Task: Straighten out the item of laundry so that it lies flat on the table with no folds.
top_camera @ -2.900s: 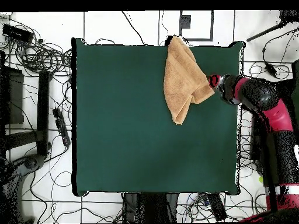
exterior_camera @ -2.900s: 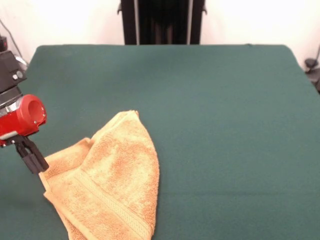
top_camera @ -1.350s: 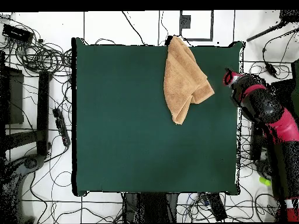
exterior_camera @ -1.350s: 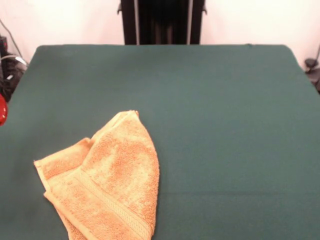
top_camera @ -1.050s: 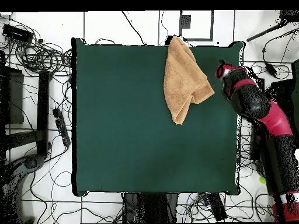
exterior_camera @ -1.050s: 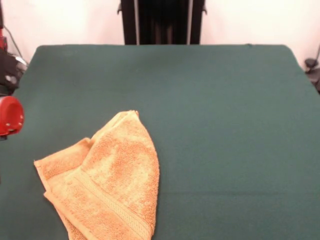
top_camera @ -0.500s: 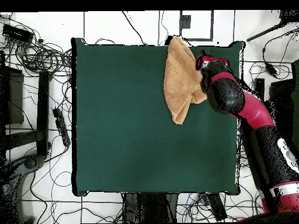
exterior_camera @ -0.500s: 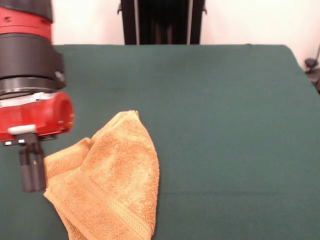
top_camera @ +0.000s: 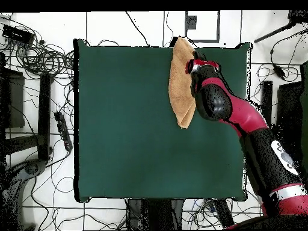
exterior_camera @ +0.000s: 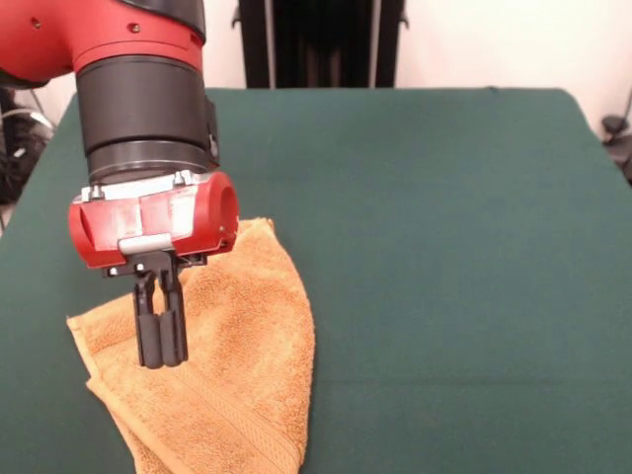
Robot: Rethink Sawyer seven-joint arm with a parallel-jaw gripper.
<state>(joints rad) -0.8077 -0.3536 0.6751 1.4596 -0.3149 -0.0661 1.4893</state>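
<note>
Front view, far left, and the orange-yellow towel (exterior_camera: pixel 222 365) sits crumpled at the table's (exterior_camera: pixel 454 237) near-left corner, one layer folded over another in a rough wedge, a lower flap poking out to the left, a woven band running diagonally across the near part, the bottom edge cut off by the frame; directly over that left portion hangs the gripper (exterior_camera: pixel 161 357), red collar above, black fingers (exterior_camera: pixel 148 331) slanting down and pressed together with nothing between them, their tips over the terry; whether they touch the cloth I cannot tell; above them the thick black and red arm (exterior_camera: pixel 138 89) fills the upper left; to the right, plain dark green felt runs out to the far edge. Overhead now, left to right: tangled cables (top_camera: pixel 36 57) on the floor beside the table, then the wide green surface, then the towel (top_camera: pixel 179 90) against the top edge near the right-hand corner, tapering to a point toward the table's middle; the arm (top_camera: pixel 240 120) reaches in from the lower right and covers the towel's right side.
</note>
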